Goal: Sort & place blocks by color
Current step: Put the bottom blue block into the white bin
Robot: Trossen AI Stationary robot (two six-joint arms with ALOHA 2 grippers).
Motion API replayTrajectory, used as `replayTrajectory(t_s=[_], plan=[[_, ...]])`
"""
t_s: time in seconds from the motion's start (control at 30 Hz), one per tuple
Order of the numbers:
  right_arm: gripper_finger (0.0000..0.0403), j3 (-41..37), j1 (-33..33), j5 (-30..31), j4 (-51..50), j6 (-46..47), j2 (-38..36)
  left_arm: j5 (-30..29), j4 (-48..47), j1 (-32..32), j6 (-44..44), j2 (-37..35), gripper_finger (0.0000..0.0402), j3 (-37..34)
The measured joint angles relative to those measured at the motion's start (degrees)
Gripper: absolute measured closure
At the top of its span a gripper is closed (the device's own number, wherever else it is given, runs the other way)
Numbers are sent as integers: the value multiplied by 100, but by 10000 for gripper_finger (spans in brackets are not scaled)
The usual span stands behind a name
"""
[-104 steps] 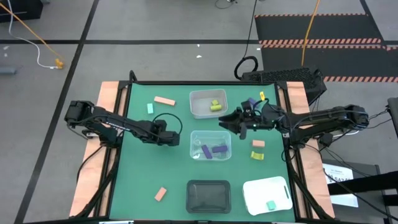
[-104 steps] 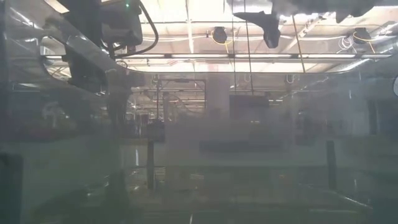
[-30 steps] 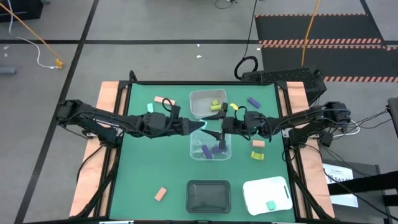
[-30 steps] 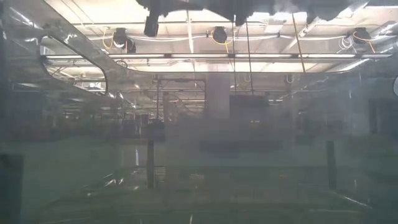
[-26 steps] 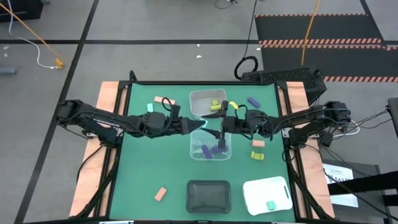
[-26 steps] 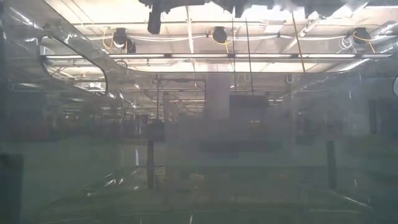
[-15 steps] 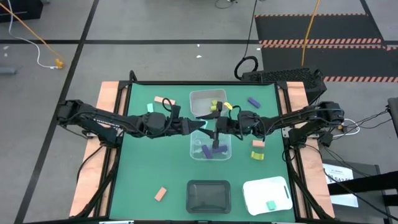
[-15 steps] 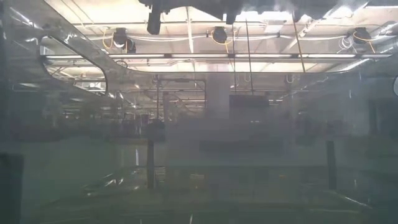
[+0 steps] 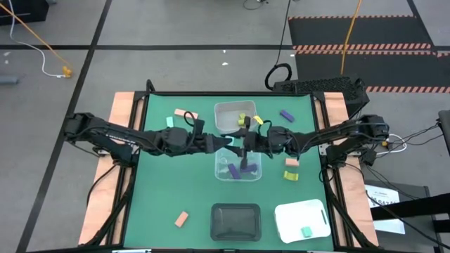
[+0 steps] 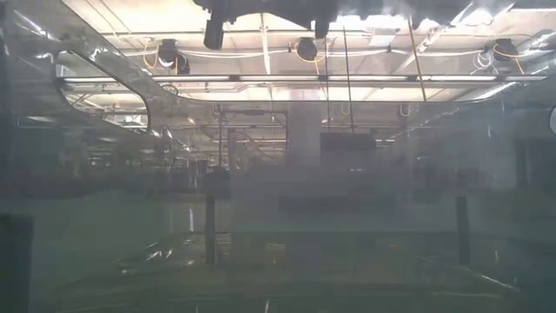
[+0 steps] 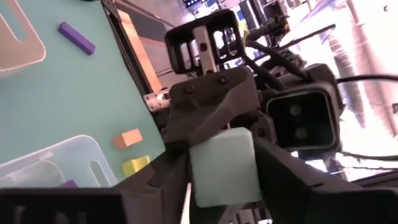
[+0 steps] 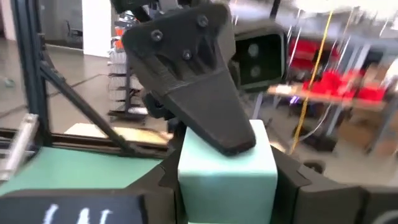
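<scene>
Meeting mid-table above the clear tray (image 9: 238, 163), left gripper (image 9: 232, 140) and right gripper (image 9: 242, 145) both pinch one mint block (image 11: 224, 165).

Both arms are dark, nearly black, built of slim jointed links with black cables looping along them. The left gripper (image 9: 226, 140) has broad, matte black fingers (image 12: 205, 93) of wedge shape, fixed with small round screws. The right gripper (image 9: 242, 145) carries a boxy black wrist camera with two round lenses, beneath a slotted black bracket and bundled cables
</scene>
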Motion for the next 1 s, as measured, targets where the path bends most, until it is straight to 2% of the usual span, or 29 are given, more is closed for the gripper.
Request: replayTrajectory(t_s=[0.17,0.27,0.37,0.43,0.53,0.7,0.83,1.0], plan=[[282,13,8,27,-1138,814,-430,43,4,69,109,8,171,-1],[282,10,9,9,-2118,1220,-785,-64,-15,116,152,6,153,-1],[282,-2,22,-61,-3127,2001,-1175,-101,-175,179,252,-3,145,-1],[282,-2,38,-244,-3938,2715,-1427,-93,-290,212,255,-3,145,-1],[282,-2,82,-917,-5072,3677,-1680,-61,-602,298,289,-3,150,-1],[282,-4,489,-2126,-6476,4943,-1843,-57,-1792,605,361,-3,167,-1],[282,-6,1132,-2882,-6986,5917,-1837,-53,-2919,958,505,-3,184,-1],[282,-7,1764,-2995,-7189,6766,-1839,-51,-3872,1401,956,-3,203,-1]])
